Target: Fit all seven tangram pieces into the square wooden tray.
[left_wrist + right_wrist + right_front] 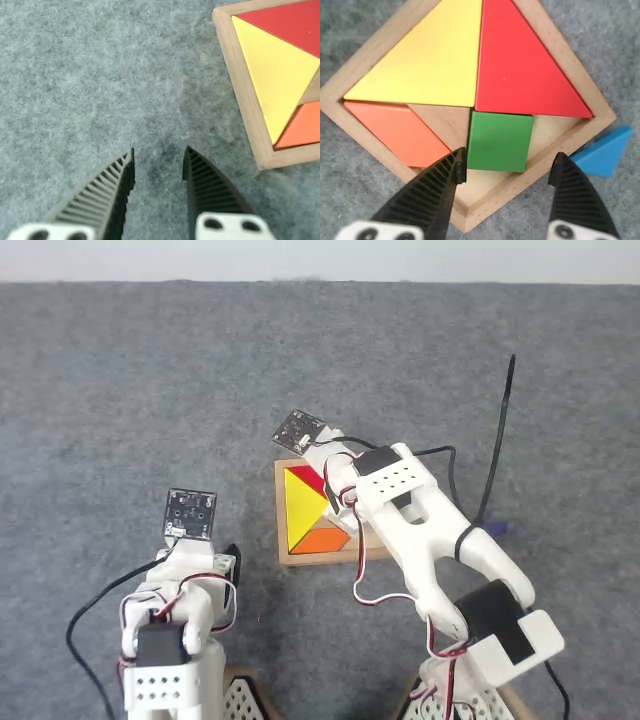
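The wooden tray (300, 559) lies in the middle of the table (120, 370), holding a yellow triangle (430, 60), red triangle (520, 70), orange parallelogram (400, 132) and green square (500, 141). A blue triangle (602, 152) lies on the table just outside its right rim. The right hand (510, 162), spread wide and empty, straddles the green square, seemingly without touching it. The left hand (158, 155), partly open and empty, hangs over the table left of the tray.
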{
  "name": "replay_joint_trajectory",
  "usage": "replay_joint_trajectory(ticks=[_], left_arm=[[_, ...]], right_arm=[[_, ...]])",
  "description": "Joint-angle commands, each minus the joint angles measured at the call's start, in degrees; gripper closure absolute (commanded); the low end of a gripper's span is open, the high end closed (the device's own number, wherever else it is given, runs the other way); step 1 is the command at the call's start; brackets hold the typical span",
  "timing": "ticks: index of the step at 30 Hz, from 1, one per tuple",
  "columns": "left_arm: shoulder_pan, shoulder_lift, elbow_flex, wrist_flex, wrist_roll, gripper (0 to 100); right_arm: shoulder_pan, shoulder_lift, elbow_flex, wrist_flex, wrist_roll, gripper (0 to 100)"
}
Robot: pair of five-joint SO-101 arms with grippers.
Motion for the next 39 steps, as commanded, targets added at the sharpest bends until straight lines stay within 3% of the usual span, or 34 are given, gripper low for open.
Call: replay_joint_trajectory(ticks=[1,6,12,21,29,33,39], left_arm=[[0.1,-1.6,-0.5,0.5,-0.4,85],[0.1,-1.6,-0.5,0.5,-0.4,85],[0.1,-1.6,-0.5,0.5,-0.4,85],[0.1,-1.6,-0.5,0.5,-0.4,85],[0.1,-1.6,-0.5,0.5,-0.4,85],[0.1,-1.6,-0.5,0.5,-0.4,85],[0.1,-1.6,-0.5,0.5,-0.4,85]], right_arm=[[1.5,-0.8,-3.6,-0.5,0.4,74.2],[7.5,-2.7,-3.7,-0.8,0.3,74.7],[15.6,-6.0,-3.6,-1.1,-2.2,83.3],[24.0,-0.8,-3.8,-1.2,-2.6,83.6],[27.7,-5.4,-3.7,3.7,-25.8,83.8],[31.8,-6.5,-1.6,3.1,-31.2,83.8],[33.8,-4.3,6.5,-11.1,-34.2,83.8]])
